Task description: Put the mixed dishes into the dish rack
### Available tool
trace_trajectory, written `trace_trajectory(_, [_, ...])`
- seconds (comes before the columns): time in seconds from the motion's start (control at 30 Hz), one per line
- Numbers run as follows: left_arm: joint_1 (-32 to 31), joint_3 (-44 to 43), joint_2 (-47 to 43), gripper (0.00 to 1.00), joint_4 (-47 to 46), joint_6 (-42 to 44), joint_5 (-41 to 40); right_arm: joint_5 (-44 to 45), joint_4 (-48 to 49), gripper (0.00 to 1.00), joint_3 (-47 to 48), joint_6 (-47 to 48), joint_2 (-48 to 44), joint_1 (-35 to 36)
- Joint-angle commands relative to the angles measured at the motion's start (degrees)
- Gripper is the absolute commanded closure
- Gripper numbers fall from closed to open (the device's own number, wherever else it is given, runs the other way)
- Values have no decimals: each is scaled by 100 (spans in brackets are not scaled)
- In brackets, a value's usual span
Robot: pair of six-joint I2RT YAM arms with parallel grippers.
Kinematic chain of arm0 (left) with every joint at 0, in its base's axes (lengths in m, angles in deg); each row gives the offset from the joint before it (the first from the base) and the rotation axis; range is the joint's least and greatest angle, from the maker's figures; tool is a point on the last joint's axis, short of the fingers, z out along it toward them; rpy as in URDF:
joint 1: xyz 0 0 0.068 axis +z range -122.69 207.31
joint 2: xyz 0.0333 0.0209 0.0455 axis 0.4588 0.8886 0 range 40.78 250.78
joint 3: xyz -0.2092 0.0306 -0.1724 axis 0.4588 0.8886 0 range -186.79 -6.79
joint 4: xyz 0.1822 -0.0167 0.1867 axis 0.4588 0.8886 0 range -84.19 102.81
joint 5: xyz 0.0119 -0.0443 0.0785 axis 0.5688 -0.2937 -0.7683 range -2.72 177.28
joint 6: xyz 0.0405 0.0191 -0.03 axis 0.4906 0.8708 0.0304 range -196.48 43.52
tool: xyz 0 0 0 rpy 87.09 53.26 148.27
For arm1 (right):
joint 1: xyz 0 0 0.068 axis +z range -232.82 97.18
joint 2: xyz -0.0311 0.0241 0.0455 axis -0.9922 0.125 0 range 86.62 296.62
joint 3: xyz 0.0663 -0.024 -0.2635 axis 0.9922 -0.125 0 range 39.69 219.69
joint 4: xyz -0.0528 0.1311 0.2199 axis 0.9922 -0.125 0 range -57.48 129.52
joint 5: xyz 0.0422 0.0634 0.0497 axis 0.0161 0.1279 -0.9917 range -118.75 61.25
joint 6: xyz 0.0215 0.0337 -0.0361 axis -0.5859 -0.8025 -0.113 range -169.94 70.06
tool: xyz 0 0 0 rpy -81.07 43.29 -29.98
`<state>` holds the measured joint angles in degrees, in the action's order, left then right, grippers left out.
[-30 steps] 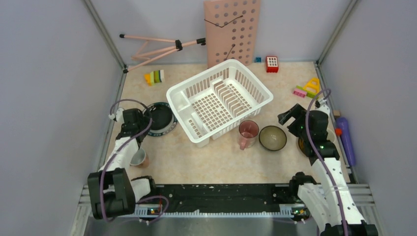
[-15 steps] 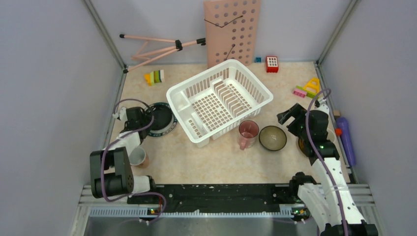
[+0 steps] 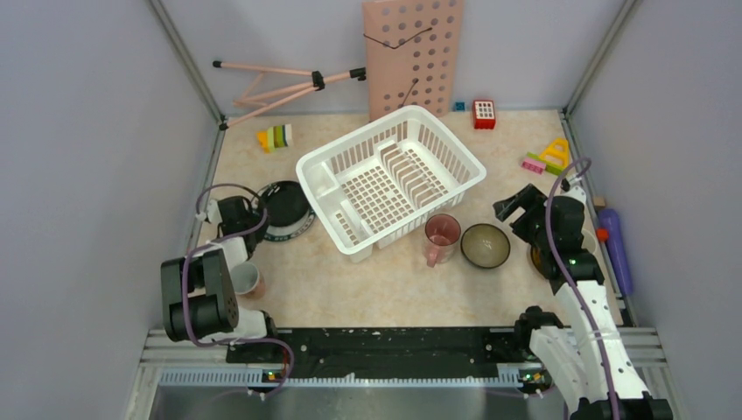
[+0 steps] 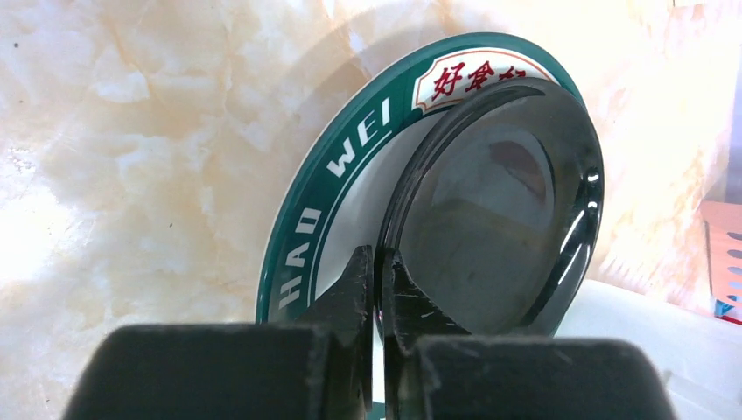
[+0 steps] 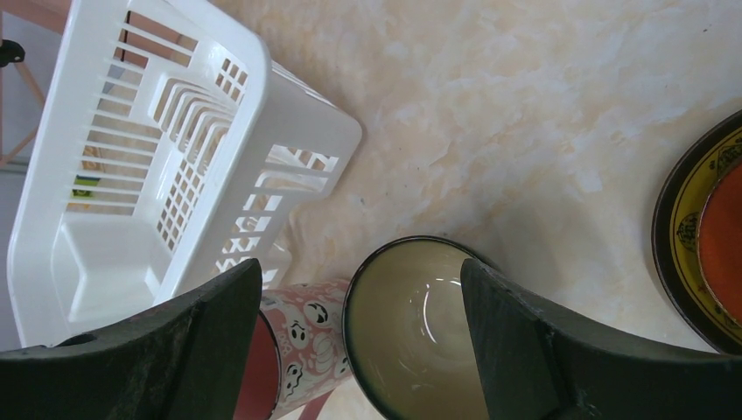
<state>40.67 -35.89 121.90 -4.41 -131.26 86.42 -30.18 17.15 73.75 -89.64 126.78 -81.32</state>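
The white dish rack (image 3: 325, 188) (image 5: 114, 262) stands mid-table with nothing in it. Left of it a glossy black dish (image 3: 284, 206) (image 4: 499, 201) lies on a teal-rimmed plate (image 3: 302, 229) (image 4: 306, 219). My left gripper (image 3: 258, 214) (image 4: 376, 258) is shut on the black dish's near rim. A pink cup (image 3: 440, 234) (image 5: 311, 337) and an olive-lined bowl (image 3: 485, 246) (image 5: 420, 324) stand in front of the rack. My right gripper (image 3: 512, 206) (image 5: 360, 271) hovers open above them, holding nothing. A yellow plate (image 5: 678, 227) carrying an orange plate (image 5: 722, 236) lies under the right arm.
A small cup (image 3: 248, 280) stands by the left arm. A pink perforated board (image 3: 413, 52) and a tripod (image 3: 280, 83) lean at the back. Toy blocks (image 3: 276, 137) (image 3: 484, 114) (image 3: 547, 157) are scattered behind the rack. A purple cylinder (image 3: 614, 249) lies at the right edge.
My left gripper has closed on the black dish's rim, and the left arm's elbow has swung forward. The right gripper has barely moved.
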Motion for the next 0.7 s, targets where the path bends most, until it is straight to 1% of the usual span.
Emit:
trace_trajectory(0.0, [86,245,-187,100,273,-25,-149,66,-10,18,310,-67,-31,64])
trace_trajectory(0.1, [87,158,-627,100,777,99,-251,515,-286,17,473,-141,46,69])
trace_trajectory(0.2, [83,90,-1188,100,1160,149,-270,737,-536,16,693,-208,214,65])
trace_trajectory(0.47, [87,-244,-2664,100,2239,285,-473,675,-675,17,1138,-311,499,72])
trace_trajectory(0.67, [87,-550,-3563,100,2595,552,-539,522,-595,17,1422,-216,597,69])
